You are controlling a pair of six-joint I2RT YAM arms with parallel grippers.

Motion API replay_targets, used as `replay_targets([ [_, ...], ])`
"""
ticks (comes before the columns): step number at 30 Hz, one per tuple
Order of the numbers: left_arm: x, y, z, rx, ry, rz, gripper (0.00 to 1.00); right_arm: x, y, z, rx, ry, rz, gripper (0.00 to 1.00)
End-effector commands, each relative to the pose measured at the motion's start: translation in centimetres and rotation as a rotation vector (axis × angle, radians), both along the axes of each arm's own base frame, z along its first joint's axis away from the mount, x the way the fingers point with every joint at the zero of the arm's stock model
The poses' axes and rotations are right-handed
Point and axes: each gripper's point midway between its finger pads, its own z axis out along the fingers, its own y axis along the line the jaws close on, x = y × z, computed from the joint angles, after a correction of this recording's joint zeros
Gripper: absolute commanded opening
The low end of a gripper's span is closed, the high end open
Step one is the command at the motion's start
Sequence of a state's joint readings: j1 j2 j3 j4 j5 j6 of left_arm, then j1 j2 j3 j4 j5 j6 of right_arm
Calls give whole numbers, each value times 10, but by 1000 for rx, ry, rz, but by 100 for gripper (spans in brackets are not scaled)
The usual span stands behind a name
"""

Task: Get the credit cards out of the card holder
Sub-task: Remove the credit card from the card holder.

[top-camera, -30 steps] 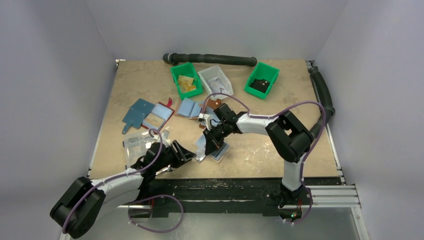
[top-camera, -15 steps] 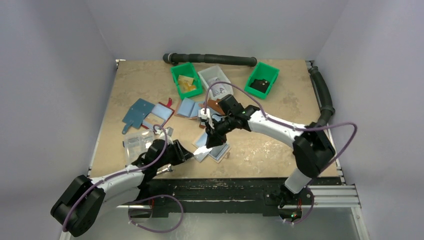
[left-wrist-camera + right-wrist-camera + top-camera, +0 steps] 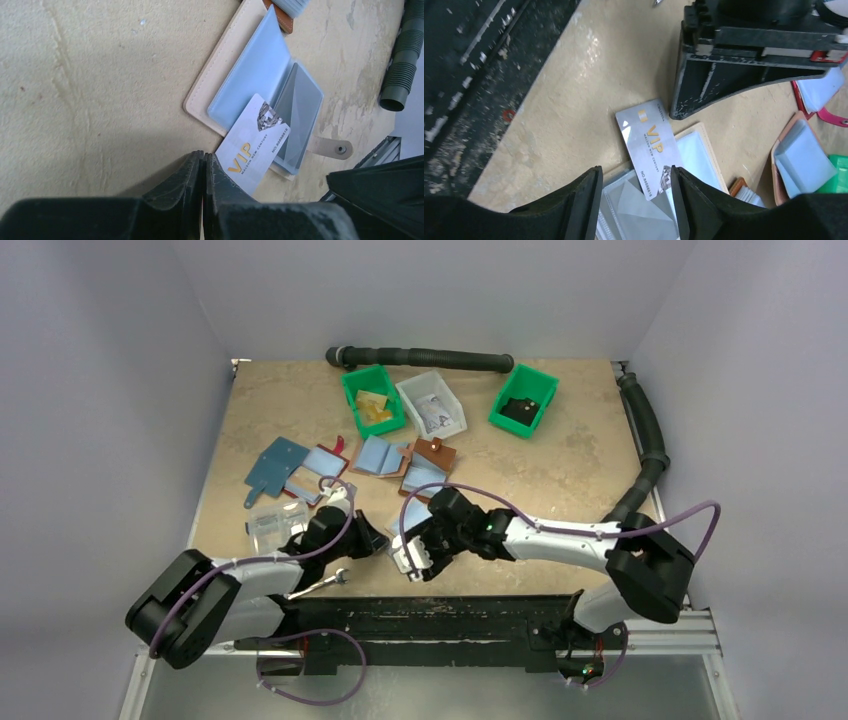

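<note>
The left gripper [image 3: 204, 160] is pressed fully shut on nothing, its tip just beside a silver VIP card [image 3: 252, 142]. The card is laid partly on the open card holder [image 3: 260, 85], partly on the table [image 3: 90, 75]. The right gripper [image 3: 635, 175] is held open above it, empty.

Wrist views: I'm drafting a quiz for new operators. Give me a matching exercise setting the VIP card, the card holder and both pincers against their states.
Things:
1. VIP card
2. left pincer
3. right pincer
4. card holder

States:
A. jaws apart
B. spread open, clear sleeves up
C. shut
D. lying half across the holder's edge

Pairs: 1-D, 2-C, 3-A, 4-B.
</note>
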State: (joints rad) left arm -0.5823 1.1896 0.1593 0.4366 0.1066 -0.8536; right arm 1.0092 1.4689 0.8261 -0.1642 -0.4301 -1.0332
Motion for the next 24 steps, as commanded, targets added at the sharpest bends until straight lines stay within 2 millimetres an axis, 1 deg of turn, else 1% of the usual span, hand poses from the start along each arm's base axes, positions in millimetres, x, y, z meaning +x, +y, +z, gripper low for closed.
replay_targets([
  [1,11,-5,3,2,-33,-16,5,23,13,8,55,-252,4,60],
  [5,11,0,-6,38,-8,7,4,15,18,-7,33,-295,31,62],
  [11,4,9,-21,90,42,17,4,6,23,-30,-19,-374,64,63],
  [13,0,9,-25,94,55,9,4,7,22,-37,-43,-412,68,63],
  [16,-3,8,-30,88,68,-5,3,12,19,-42,-66,-471,66,62],
  [20,-7,4,-35,78,85,-29,3,22,16,-47,-92,-534,44,56],
  [22,-8,4,-36,74,87,-32,3,24,13,-53,-116,-550,47,52],
  [24,-8,4,-36,70,90,-33,3,24,10,-58,-131,-565,56,51],
])
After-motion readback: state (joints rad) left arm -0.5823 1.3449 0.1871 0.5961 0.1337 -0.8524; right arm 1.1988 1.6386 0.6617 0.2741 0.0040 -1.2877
